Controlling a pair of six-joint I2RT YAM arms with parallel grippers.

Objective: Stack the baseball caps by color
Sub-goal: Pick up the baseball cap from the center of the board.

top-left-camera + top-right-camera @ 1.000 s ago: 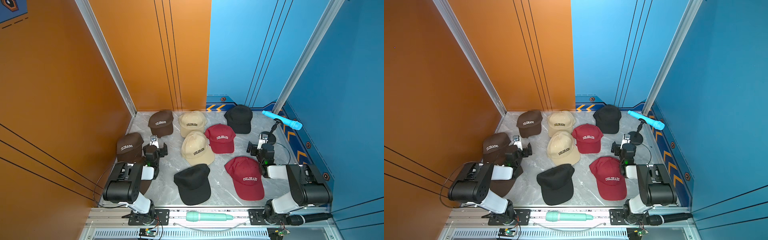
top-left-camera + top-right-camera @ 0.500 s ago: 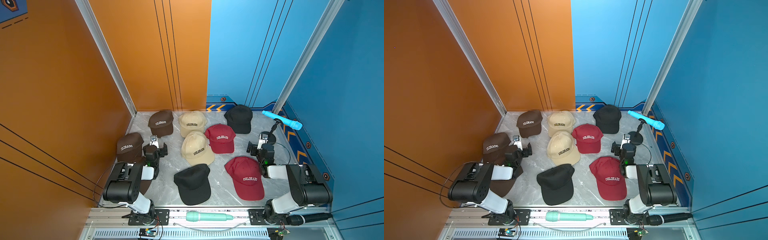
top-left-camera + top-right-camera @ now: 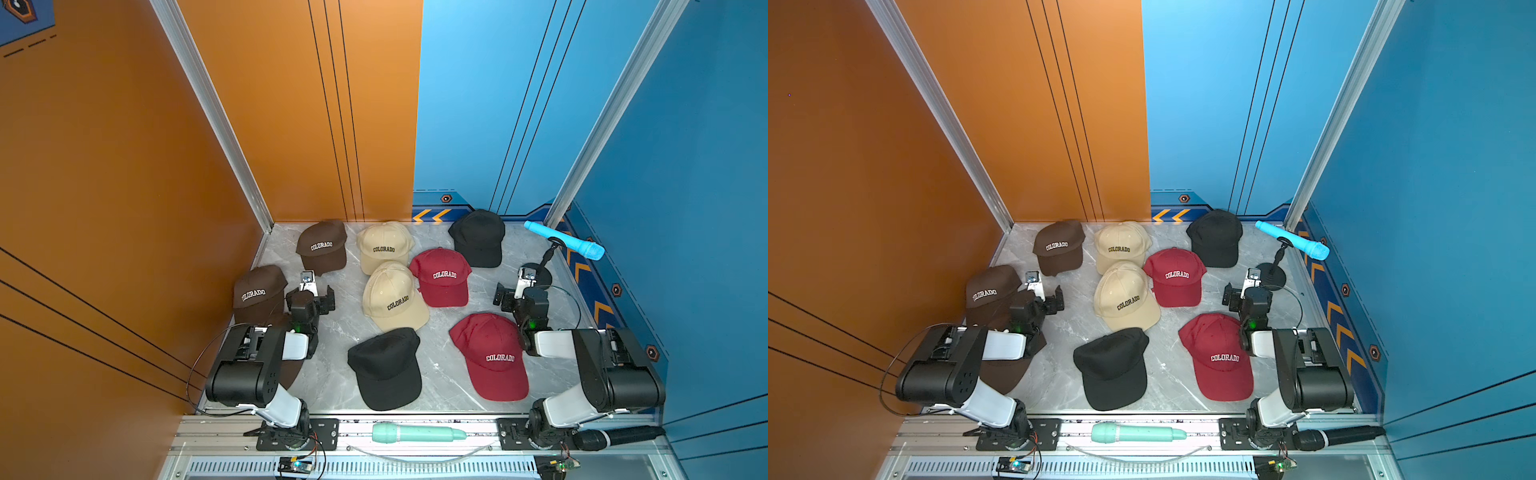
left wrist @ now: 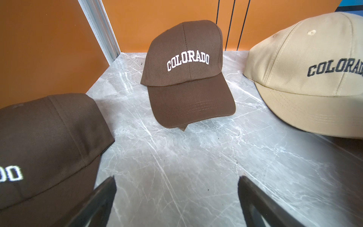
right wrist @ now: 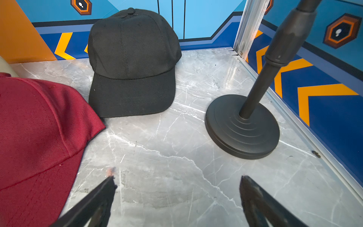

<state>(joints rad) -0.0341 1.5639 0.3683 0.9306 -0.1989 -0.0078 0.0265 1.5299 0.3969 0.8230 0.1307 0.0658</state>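
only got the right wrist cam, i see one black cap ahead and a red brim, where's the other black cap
Observer: The second black cap lies centred at the near edge of the table.
Operator: any more red ones
Observer: Yes, another red cap lies nearer the robot than the right pincer, beside that arm.
Operator: left pincer holding anything
Observer: No, the left pincer is open and empty over bare marble, facing a brown cap.

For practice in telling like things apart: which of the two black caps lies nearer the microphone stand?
The black cap in the back row: the microphone stand stands beside it, not touching. The other black cap lies at the front edge.
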